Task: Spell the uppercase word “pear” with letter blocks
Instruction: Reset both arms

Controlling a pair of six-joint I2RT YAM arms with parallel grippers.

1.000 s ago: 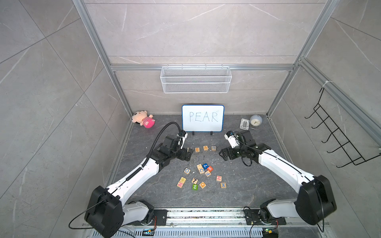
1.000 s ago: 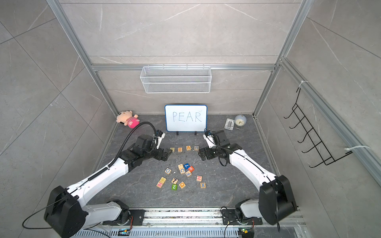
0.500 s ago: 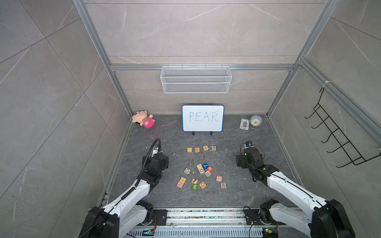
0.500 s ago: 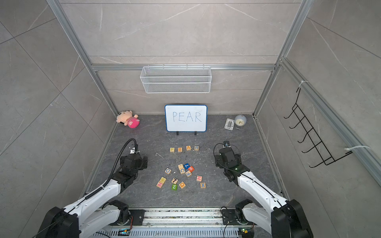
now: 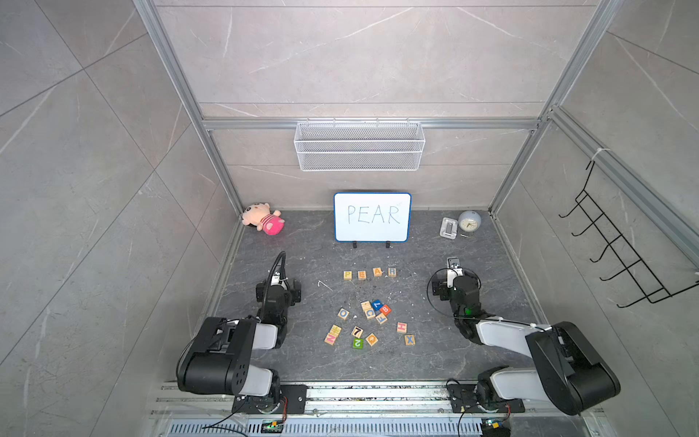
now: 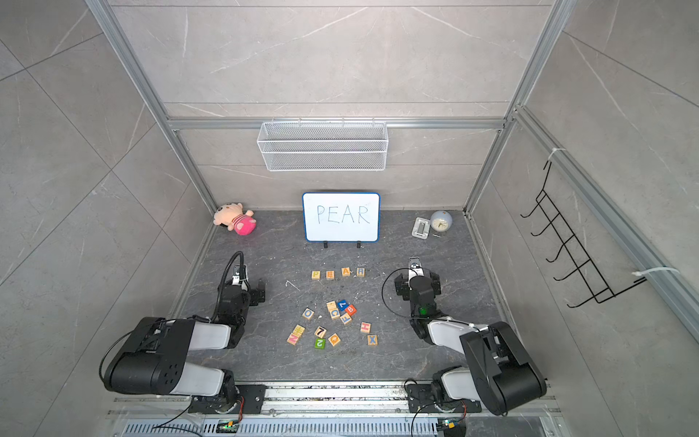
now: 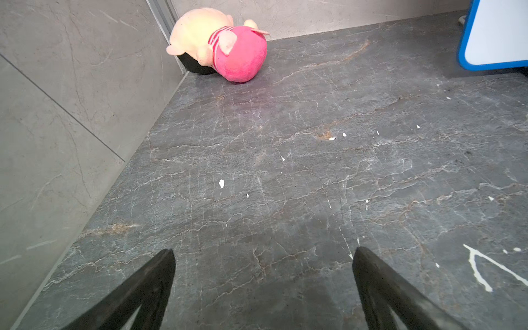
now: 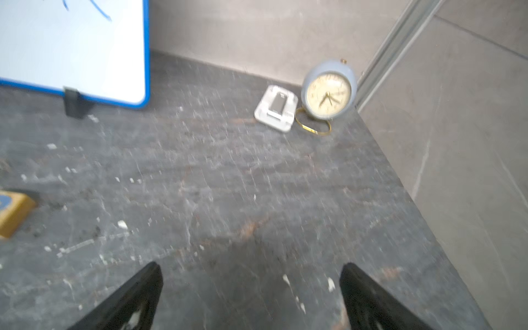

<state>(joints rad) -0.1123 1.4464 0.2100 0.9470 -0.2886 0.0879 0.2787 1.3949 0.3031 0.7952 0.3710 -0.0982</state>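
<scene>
The bench (image 5: 302, 265) is dark veined stone, matt. The whiteboard (image 5: 372, 216) is glossy white in a blue plastic frame. Before it the letter blocks (image 5: 362, 275) are pale wood. Left of it a plush toy (image 5: 264, 219) is soft cloth. Above it a basket (image 5: 359, 145) is white wire mesh.

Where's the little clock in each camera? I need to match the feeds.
In a top view: clock, back right corner, right of the whiteboard.
In a top view: clock in that same corner.
Left wrist: not in it.
Right wrist: clock by the wall corner, beside a white stand.
Shared landmark: the blue-framed whiteboard, in all four.
</scene>
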